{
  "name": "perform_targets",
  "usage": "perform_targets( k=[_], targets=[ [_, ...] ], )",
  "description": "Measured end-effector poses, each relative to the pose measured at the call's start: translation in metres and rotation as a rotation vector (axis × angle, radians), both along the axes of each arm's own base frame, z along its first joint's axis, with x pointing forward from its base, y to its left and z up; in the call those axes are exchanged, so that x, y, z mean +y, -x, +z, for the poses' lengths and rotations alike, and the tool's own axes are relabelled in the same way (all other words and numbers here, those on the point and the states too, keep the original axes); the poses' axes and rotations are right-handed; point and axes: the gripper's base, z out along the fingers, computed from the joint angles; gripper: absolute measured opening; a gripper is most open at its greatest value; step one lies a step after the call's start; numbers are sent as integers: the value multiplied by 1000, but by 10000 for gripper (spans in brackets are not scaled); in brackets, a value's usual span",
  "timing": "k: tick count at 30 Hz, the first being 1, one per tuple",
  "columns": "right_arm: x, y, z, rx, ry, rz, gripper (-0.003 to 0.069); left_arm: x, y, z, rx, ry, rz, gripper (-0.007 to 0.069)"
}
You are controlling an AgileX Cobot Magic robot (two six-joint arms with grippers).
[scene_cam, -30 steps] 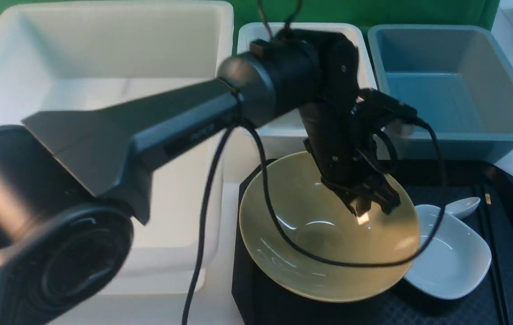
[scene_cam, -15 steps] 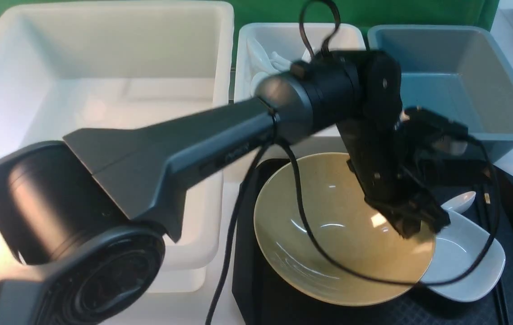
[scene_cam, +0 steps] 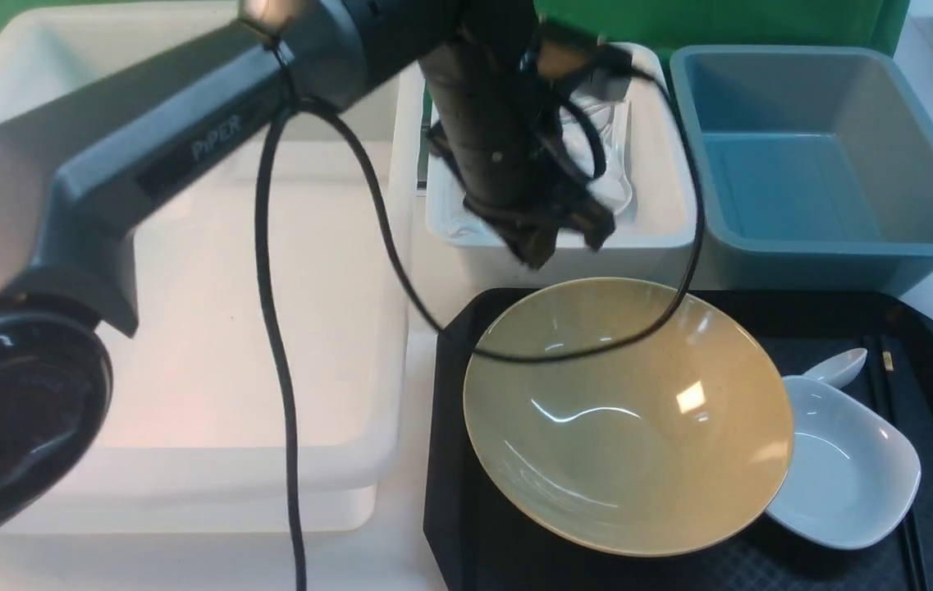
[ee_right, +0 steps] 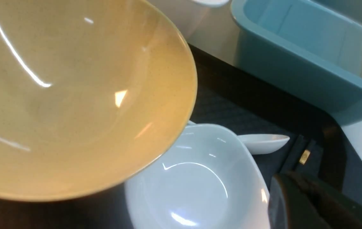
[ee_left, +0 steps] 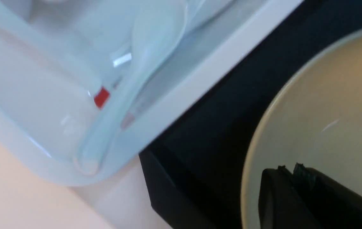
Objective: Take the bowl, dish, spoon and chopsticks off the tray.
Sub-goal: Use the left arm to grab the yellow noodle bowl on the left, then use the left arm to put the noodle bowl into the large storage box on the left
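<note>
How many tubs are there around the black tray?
3: a large white tub left of the tray, a small white tub behind it, a blue-grey tub at back right. Another may be nested under the large one.

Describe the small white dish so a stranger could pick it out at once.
Find the large flat black plastic tray, then the wide glossy mustard-yellow bowl on it. Tucked partly under that bowl's right rim lies the small shallow white dish, rounded-square, broader than the little white soup spoon behind it.
</note>
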Motion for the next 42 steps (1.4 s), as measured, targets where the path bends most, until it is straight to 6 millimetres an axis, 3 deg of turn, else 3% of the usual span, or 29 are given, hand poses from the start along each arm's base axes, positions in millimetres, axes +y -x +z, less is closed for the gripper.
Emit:
perform_targets(
  k=[3,11,16,20,23,26,34,38,42],
  targets=[
    [0,0,0,1,-8,-5,42,0,0,-14,32,-28,-16,113],
    [0,0,0,1,-18,-11,45,1,-7,-34,34,-97,-21,371],
    [0,0,0,3,-24,-15,45,-2,-12,-57,68,-133,-20,419],
    [0,0,0,3,-24,-16,45,-8,-13,-77,129,-120,-16,379],
    [0,0,0,2,-25,-16,45,-11,-13,-86,163,-105,-10,283],
    [0,0,0,1,-25,-16,45,-13,-12,-81,174,-81,-15,171],
    [0,0,0,0,-25,-16,46,-4,-18,-78,228,10,-5,123],
    [0,0,0,0,-25,-16,47,7,-26,-66,279,156,15,17],
    [0,0,0,0,-26,-16,47,19,-34,-55,271,236,41,2]
  ],
)
